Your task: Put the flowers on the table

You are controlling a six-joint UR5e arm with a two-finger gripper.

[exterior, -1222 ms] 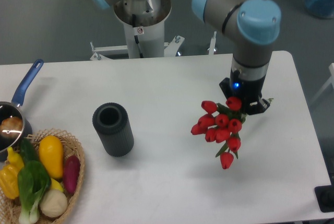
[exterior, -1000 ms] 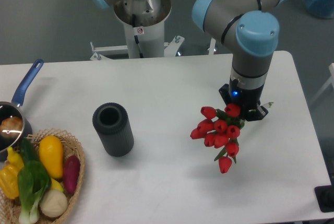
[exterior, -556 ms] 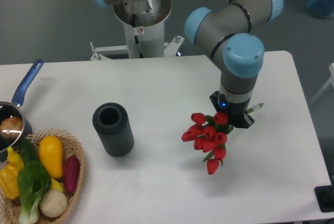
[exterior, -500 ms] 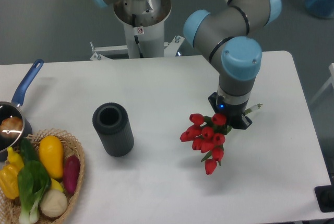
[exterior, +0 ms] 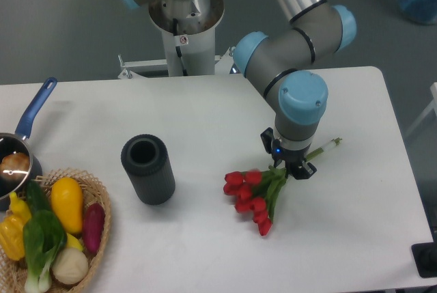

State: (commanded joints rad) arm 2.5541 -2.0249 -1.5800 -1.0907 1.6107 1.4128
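Note:
A bunch of red tulips with green stems lies low over the white table, right of centre. Its stems run up to the right and one stem end sticks out beyond the wrist. My gripper points down and is shut on the stems near the blooms. The fingers are mostly hidden under the arm's blue-capped wrist. I cannot tell whether the blooms touch the table.
A dark grey cylindrical vase stands open-topped left of the flowers. A wicker basket of vegetables sits at the front left corner. A blue-handled pot is at the left edge. The robot's base stands behind the table.
The arm has carried the tulips left and down toward the table. The bunch has tipped from hanging to lying nearly flat.

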